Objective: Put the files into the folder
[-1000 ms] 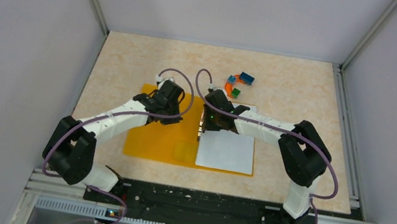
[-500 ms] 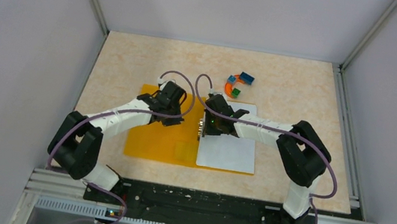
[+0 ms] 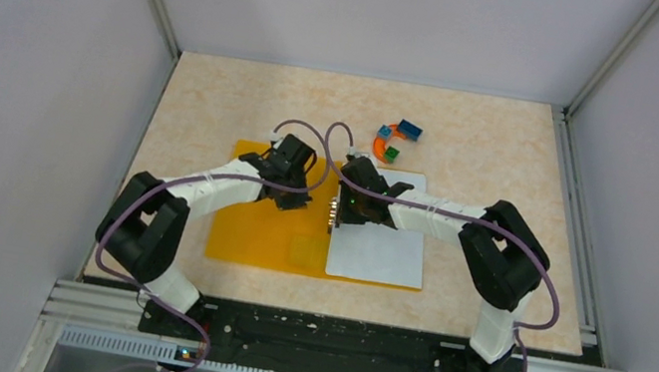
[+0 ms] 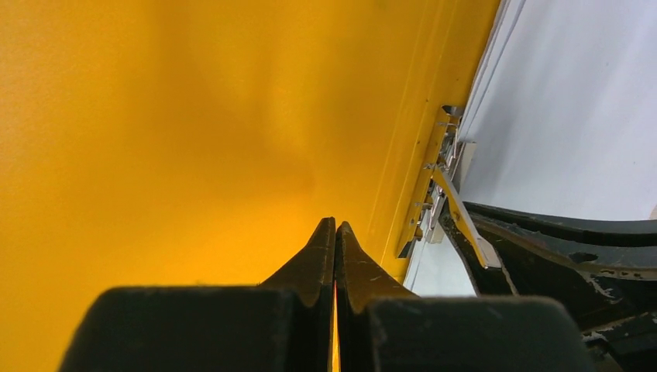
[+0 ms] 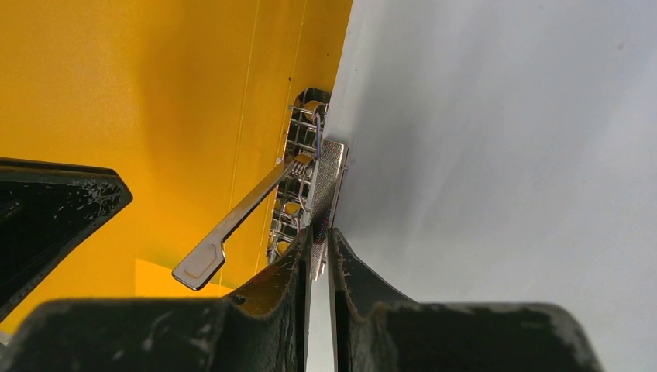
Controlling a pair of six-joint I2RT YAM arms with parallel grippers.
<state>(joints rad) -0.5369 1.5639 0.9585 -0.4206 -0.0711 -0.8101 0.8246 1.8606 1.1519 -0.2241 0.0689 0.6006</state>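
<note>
Left hand (image 4: 335, 229) is pinched shut, tips down on the folder (image 3: 257, 235). Right hand (image 5: 318, 236) is narrow, seemingly nipping the metal clip (image 5: 330, 167). It'd better ease that gently over the files (image 3: 380, 250).

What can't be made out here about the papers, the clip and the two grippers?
Sheet count: the files are too small from above; the right wrist view shows one blank surface.
Whether the right gripper pinches the clip: its fingers hide the contact in its wrist view; its wrist covers it from above.
Whether the shut left gripper touches the folder: left wrist view, fingers hide their tips' underside.
</note>
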